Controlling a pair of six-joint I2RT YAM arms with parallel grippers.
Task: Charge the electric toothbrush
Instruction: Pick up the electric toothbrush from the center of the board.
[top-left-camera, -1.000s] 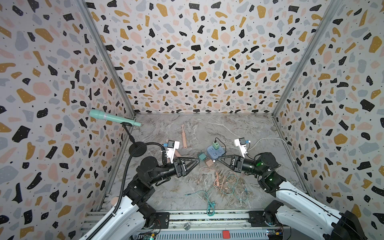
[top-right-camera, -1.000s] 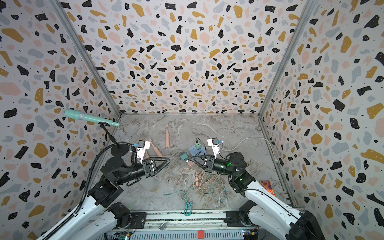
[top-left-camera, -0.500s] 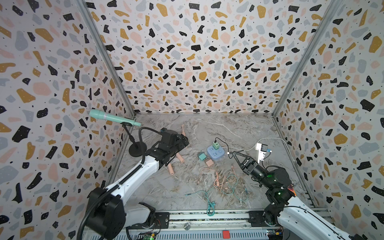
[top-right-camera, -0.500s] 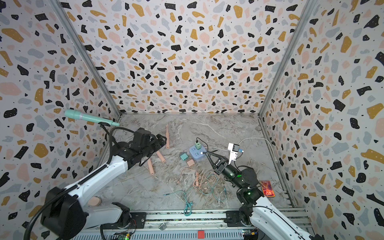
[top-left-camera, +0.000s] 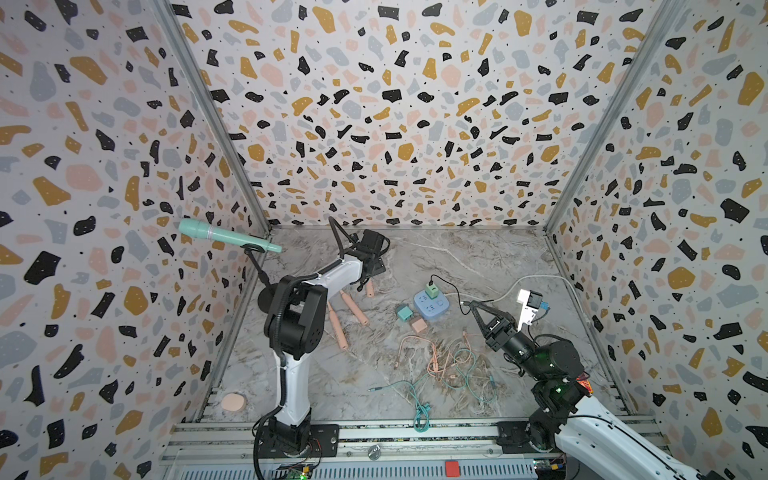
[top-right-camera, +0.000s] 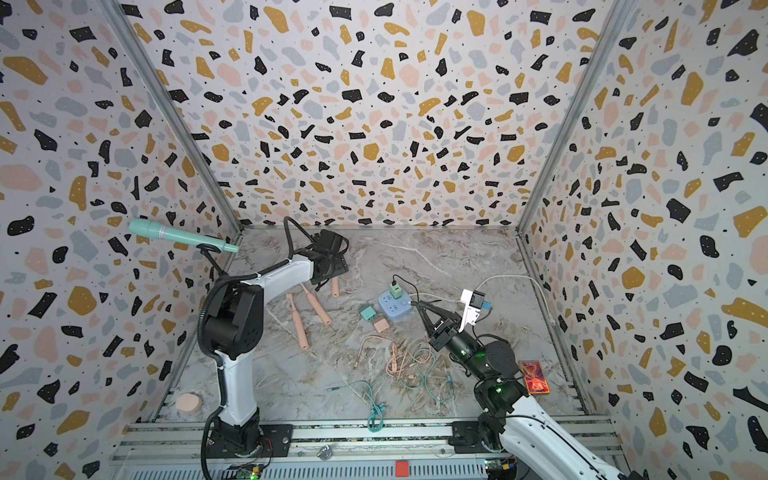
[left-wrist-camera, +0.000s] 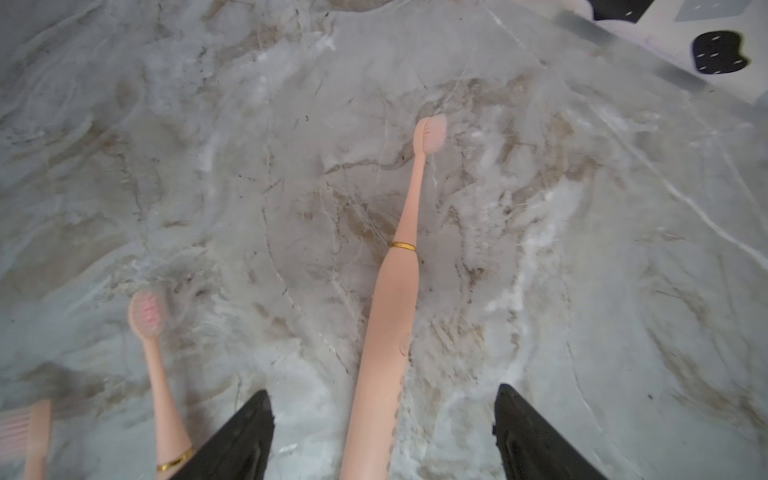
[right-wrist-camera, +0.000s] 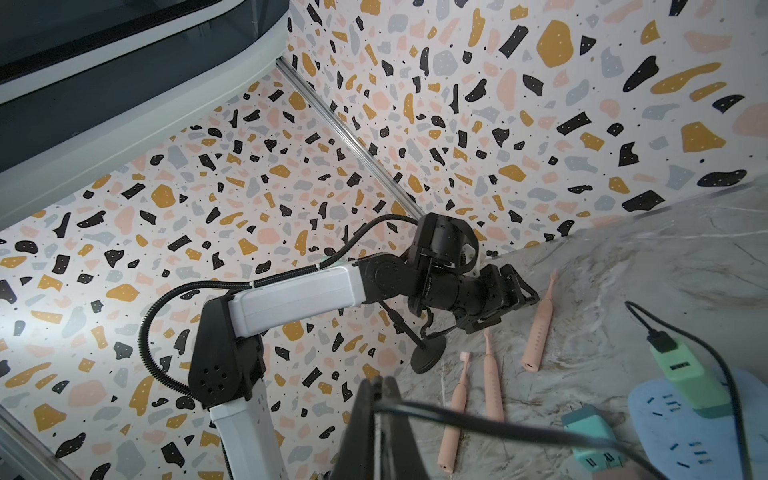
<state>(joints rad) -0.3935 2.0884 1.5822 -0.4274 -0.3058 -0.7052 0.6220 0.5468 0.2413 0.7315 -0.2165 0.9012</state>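
Plainly the left end effector (left-wrist-camera: 382, 392) is nearer: released, its jaws flank the toothbrush (left-wrist-camera: 395, 299), which lies on the desk (left-wrist-camera: 208, 166) pointing straight ahead, bristles farthest; the right end effector (top-left-camera: 473, 304), well apart, clenches the black cable (top-left-camera: 451, 289).

I see speckled walls (top-left-camera: 374, 104) on three sides filling the upper frame in both top views, joined by grey metal corner strips (top-left-camera: 219, 124). A grey marbled floor (top-left-camera: 478, 257) lies lower centre, evenly lit.
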